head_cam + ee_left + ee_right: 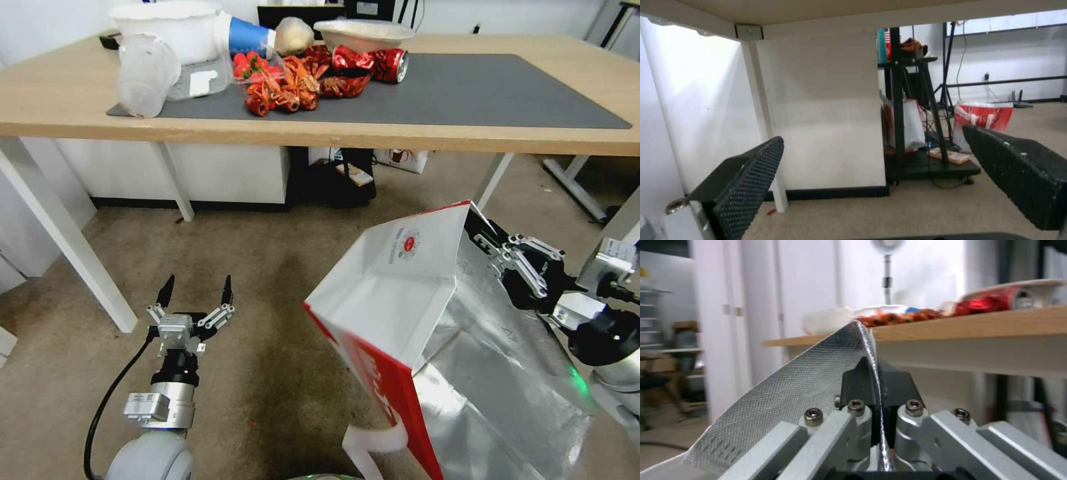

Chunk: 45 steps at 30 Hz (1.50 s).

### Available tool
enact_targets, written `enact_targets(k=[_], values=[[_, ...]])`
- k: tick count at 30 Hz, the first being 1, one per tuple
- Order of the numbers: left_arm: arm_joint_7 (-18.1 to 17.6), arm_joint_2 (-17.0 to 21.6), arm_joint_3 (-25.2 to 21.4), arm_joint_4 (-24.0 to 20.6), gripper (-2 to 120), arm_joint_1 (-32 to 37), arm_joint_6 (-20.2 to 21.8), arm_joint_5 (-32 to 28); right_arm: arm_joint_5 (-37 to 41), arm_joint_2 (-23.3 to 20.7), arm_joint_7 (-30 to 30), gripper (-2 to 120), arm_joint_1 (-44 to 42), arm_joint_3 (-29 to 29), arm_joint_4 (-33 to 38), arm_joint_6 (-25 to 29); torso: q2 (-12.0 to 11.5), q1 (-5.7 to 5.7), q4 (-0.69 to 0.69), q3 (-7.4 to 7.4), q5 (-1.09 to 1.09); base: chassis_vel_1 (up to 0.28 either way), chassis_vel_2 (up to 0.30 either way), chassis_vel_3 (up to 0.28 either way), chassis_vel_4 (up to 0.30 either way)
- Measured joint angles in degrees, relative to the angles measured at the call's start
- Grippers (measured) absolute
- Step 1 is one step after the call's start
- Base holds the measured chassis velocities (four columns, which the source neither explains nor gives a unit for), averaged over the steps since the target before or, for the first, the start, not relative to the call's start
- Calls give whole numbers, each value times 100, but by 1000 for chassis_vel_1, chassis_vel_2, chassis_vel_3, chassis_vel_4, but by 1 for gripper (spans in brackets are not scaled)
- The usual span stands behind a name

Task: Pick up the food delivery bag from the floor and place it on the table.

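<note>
My right pincer (490, 243) is pinched on the rim of the food delivery bag (400, 287), at the bag's upper far corner, right of centre in the head view. In the right wrist view the two dark pads are pressed together with the thin foil-lined edge (867, 350) running between them. I judge the grip sits on the rim so the mouth stays open and the body hangs below the hold. The bag is tilted, its white logo panel facing up, its red side panel (393, 393) low in the frame and the silver lining exposed toward me. It hangs in front of the bench edge and below its top; whether its base is touching the floor (267, 267) I cannot tell.

My right arm reaches in from the right edge of the frame, wrist angled up toward the corner.

My left pincer (195, 293) is spread and empty, lower left of the frame, held low over the floor and pointing under the bench.

The near left of the dark mat (467, 93) carries food litter; its right half is bare, in my judgement the landing spot.
</note>
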Motion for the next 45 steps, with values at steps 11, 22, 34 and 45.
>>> enact_targets(k=[11, 22, 34, 45], values=[[94, 11, -22, -110, 99, 103, 27, -10, 249, -82, -450, 0, 12, 152, -51, -74, 16, 3, 0, 1, 0, 0, 0, 0, 0], [347, 1, -67, -159, 98, 207, -40, 21, 219, -1, -577, 0, -12, 212, -56, -67, 259, 15, 0, 228, -1, 0, 0, 0, 0], [404, -3, -68, -238, 98, 279, -58, 69, 171, 77, -667, 0, -38, 245, -24, -64, 547, 48, 0, 490, -1, 0, 0, 0, 0], [476, -13, -78, -343, 97, 365, -69, 105, 300, 67, -782, 0, -61, 330, 19, -87, 787, 85, 0, 696, -1, 0, 0, 0, 0]])
